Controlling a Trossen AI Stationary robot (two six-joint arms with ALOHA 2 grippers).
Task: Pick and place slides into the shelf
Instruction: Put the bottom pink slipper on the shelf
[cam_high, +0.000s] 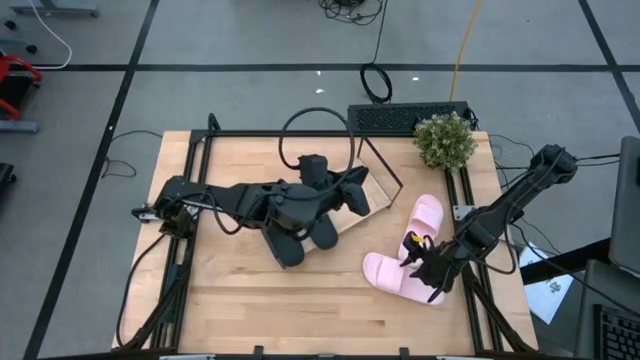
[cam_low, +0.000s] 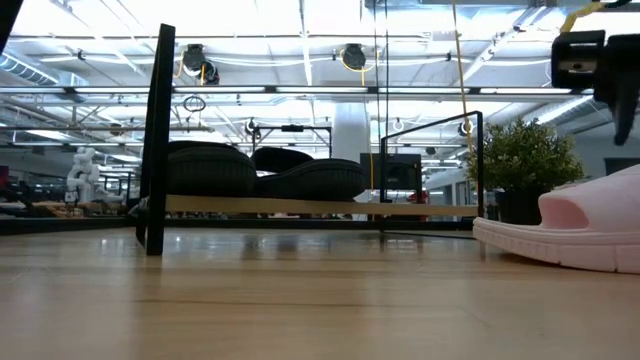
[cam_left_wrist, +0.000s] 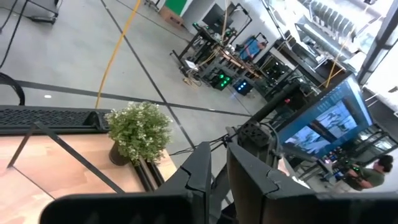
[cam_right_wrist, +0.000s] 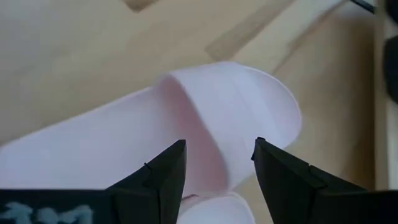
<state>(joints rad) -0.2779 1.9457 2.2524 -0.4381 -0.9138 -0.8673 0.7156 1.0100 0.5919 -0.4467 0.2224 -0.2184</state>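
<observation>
Right up against the right wrist camera is a pink slide (cam_right_wrist: 211, 118), its strap sitting just ahead of the right gripper (cam_right_wrist: 217, 162), whose jaws are spread apart with nothing between them yet. From above, that gripper (cam_high: 432, 272) hangs over the two pink slides, one (cam_high: 395, 272) lying flat near the counter's (cam_high: 250, 310) front right and the other (cam_high: 425, 215) just behind it, touching or nearly so. The two black slides (cam_low: 265, 172) are already sitting on the shelf (cam_low: 300, 207) (the low view shows them side by side on the board). The left gripper (cam_high: 345, 190) is over the shelf (cam_high: 375, 195) area; its jaws look nearly closed and empty in its own wrist view.

What could go sideways: the pink pair are crowded together, so coming down on one strap could nudge or drag its neighbour, and a grab off-centre on that soft strap might let the slide swing or slip. The left arm is also parked over the shelf, so bringing a pink one in could mean a clash. There's a potted plant (cam_high: 445, 140) right by the shelf corner too.
</observation>
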